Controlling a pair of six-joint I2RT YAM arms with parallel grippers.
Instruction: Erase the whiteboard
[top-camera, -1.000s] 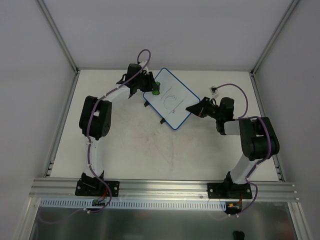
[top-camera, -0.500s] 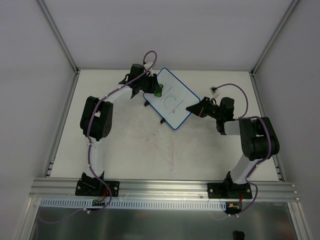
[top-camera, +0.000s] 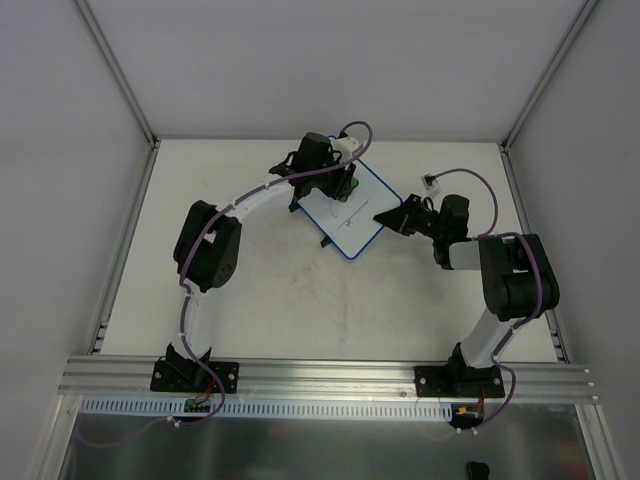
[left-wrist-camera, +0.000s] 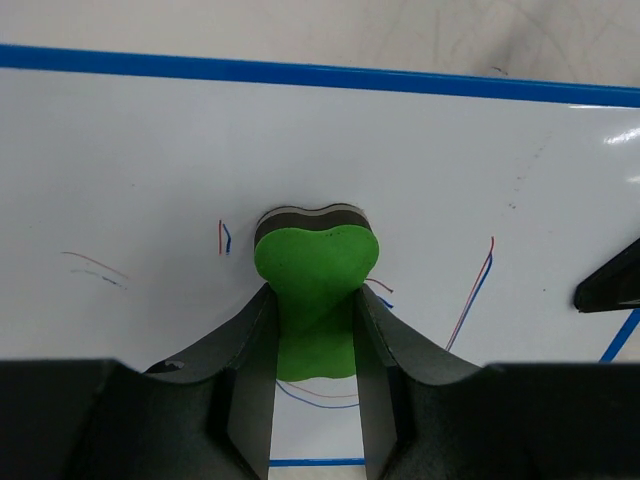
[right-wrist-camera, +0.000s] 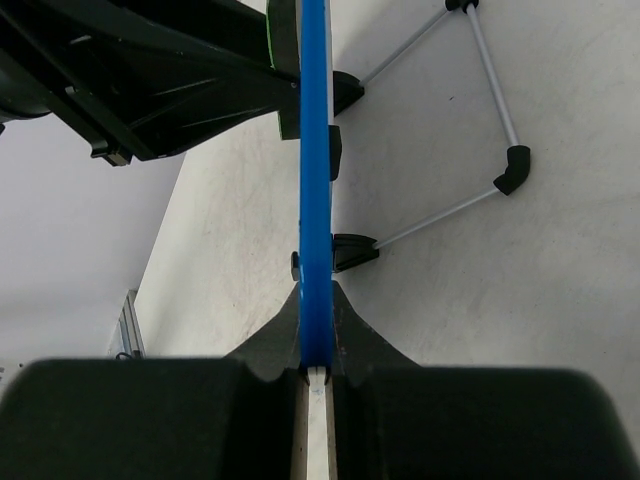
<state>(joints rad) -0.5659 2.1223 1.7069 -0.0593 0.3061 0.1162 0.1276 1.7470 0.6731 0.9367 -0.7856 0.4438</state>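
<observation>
At the far middle of the table (top-camera: 250, 290) lies the whiteboard (top-camera: 356, 226), and wiping looks under way. The right gripper (top-camera: 385, 215) is clamped on its blue rim, steadying it. The left gripper (top-camera: 341, 192) pinches the green eraser (left-wrist-camera: 315, 262), which is pressed to the surface. Thin red and blue marker lines (left-wrist-camera: 470, 298) flank the eraser, so the next stroke probably needs to sweep sideways across them.

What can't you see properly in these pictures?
1. Top view: the left gripper covers much of the whiteboard and its marker lines.
2. Left wrist view: the green eraser hides whatever lies beneath it.
3. Right wrist view: the whiteboard is edge-on, so its face is hidden.
</observation>
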